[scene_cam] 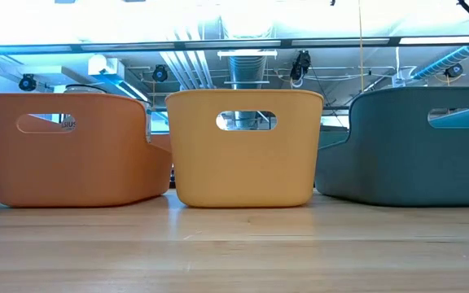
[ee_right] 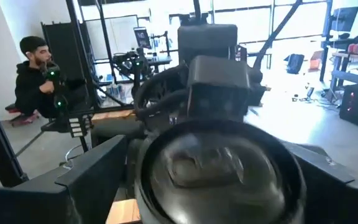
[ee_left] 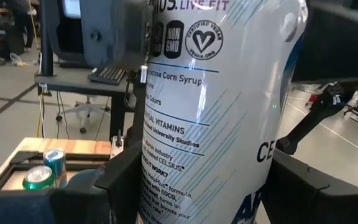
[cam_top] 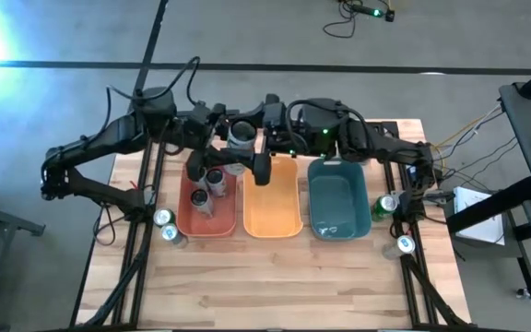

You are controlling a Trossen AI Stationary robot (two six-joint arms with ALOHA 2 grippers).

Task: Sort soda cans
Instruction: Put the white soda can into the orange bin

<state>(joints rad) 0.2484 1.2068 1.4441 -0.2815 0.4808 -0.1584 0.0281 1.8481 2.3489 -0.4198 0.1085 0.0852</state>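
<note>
Both arms meet at the table's 12 o'clock edge over a silver-white can [cam_top: 241, 136]: the left gripper [ee_left: 191, 180] is clamped on its body, the right gripper [ee_right: 219, 186] also looks closed on it, seemingly a handover. Cans already fill the red bin [cam_top: 192, 221]; the orange bin [cam_top: 272, 226] sits beside it.
</note>
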